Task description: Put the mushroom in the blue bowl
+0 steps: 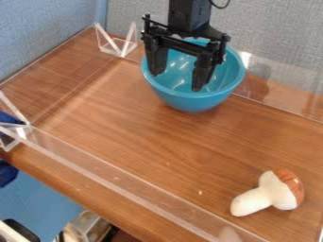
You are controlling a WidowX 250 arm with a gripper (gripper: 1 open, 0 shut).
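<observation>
The mushroom [267, 194] lies on its side near the table's front right corner, cream stem pointing left and reddish-brown cap to the right. The blue bowl [192, 80] stands at the back middle of the table. My gripper [182, 68] hangs over the bowl, its black fingers spread wide and reaching down into the bowl's inside. It is open and nothing shows between the fingers. The mushroom is far from the gripper, toward the front right.
A low clear plastic wall [101, 165] runs round the wooden table [139, 123]. Clear triangular brackets [117, 42] stand at the back left corner. Grey fabric hangs behind the table.
</observation>
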